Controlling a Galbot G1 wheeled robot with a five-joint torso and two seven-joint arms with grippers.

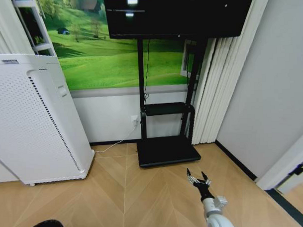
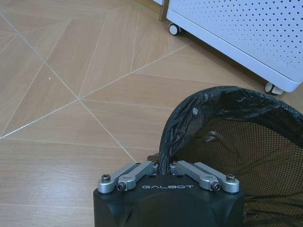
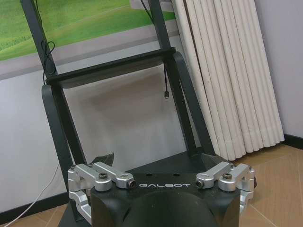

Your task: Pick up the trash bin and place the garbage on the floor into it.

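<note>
Left wrist view: left gripper (image 2: 163,168), fingers pinched together on the liner-draped rim of the trash bin (image 2: 236,142), which hangs just beside it above the floor (image 2: 71,94). Pick-up therefore appears done; no garbage is visible, so loading remains. Head view: right gripper (image 1: 198,179), fingers spread and empty, held over parquet near the TV-stand base (image 1: 168,152), with the white appliance (image 1: 37,122) well apart.

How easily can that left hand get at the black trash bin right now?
Very easily, it seems: the left hand looks pinched shut on the rim of the trash bin, with nothing between them. The right hand hangs open above the floor, well away.
</note>
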